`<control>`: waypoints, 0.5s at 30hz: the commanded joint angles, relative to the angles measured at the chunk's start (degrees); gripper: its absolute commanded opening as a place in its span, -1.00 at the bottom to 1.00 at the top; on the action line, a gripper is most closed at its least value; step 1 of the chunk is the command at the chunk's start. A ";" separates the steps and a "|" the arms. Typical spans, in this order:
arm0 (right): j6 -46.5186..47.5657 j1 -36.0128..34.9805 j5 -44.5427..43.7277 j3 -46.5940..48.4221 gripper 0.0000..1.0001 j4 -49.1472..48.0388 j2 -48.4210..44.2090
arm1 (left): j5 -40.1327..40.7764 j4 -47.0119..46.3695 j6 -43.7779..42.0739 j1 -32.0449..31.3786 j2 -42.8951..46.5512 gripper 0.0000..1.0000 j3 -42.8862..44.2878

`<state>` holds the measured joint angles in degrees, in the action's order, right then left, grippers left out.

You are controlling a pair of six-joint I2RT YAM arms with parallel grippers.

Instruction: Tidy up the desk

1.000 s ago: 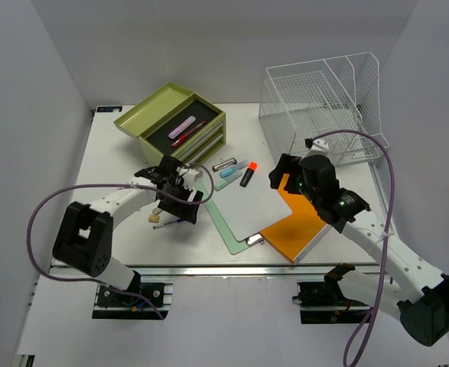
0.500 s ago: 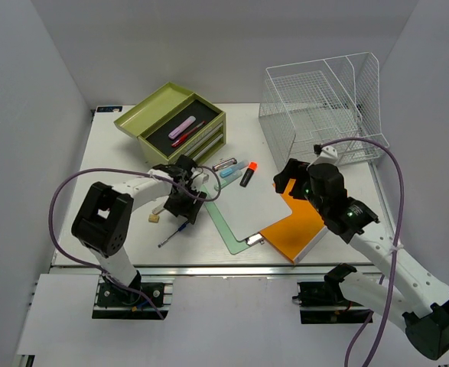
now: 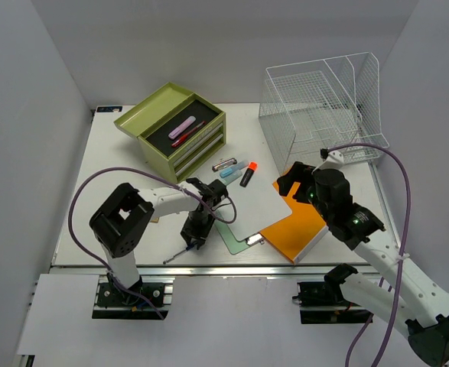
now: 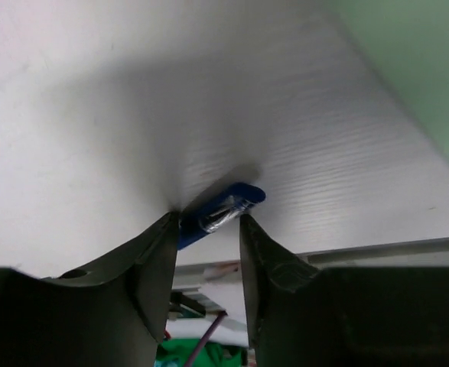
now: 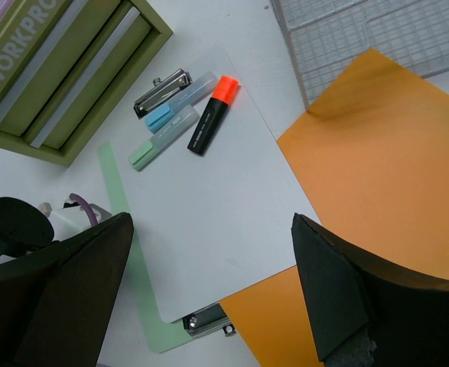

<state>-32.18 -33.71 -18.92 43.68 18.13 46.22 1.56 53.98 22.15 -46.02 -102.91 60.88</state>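
Note:
The white desk (image 3: 117, 153) carries scattered stationery. A blue pen (image 3: 177, 254) lies near the front rail, left of the clipboard. My left gripper (image 3: 195, 234) is down on it. In the left wrist view the jaws (image 4: 207, 219) are drawn narrow, and both fingertips press the pen's blue and clear end (image 4: 226, 209) against the desk (image 4: 132, 115). My right gripper (image 3: 293, 180) hovers open by the right edge of the clipboard's white sheet (image 5: 209, 199). Nothing sits between its fingers (image 5: 213, 222).
An olive-green drawer box (image 3: 174, 126) stands at the back left, a white wire rack (image 3: 323, 107) at the back right. An orange notebook (image 3: 297, 225) lies under the green clipboard (image 3: 251, 202). An orange highlighter (image 5: 213, 115), two pastel ones (image 5: 170, 115) and a binder clip (image 5: 161, 90) lie together.
My left gripper moved toward the front edge, pushing the blue pen along, and its jaws narrowed onto the pen. The right arm drifted slightly right, jaws unchanged.

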 commanded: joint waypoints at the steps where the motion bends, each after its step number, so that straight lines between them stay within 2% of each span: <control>1: -0.77 0.32 -1.03 -0.61 0.79 -0.29 -2.26 | 7.84 -4.49 5.53 0.05 -7.39 -0.25 -6.65; 2: -0.77 0.32 -1.03 -0.61 0.79 -0.46 -2.27 | 7.84 -4.23 5.53 0.05 -7.39 -0.25 -6.65; 4: -1.12 0.32 -1.03 -1.49 0.79 -1.34 -3.06 | 7.67 -4.40 5.80 -0.03 -7.91 -0.44 -5.17; 5: -1.21 0.23 -1.03 -1.75 0.79 -1.60 -3.24 | 7.67 -4.93 5.71 -0.03 -8.18 -0.60 -4.64; 7: -1.13 0.32 -1.12 -1.67 0.79 -1.87 -3.33 | 7.84 -5.19 5.36 -0.03 -8.71 -0.66 -2.89; 9: -1.04 0.32 -1.82 -1.23 0.78 -1.61 -3.33 | 9.32 -4.67 4.57 -0.03 -8.97 -1.00 -0.26; 11: -1.04 0.23 -2.44 -0.88 0.79 -1.69 -3.33 | 10.56 -3.97 4.13 -0.03 -8.80 -1.00 2.47; 15: 0.98 0.23 -0.77 0.61 0.79 -2.57 -2.89 | 15.13 1.99 2.99 0.05 -6.61 -1.00 13.45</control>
<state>-32.53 -33.71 -19.51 42.19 18.06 43.55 8.38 65.78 25.28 -46.26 -110.26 68.64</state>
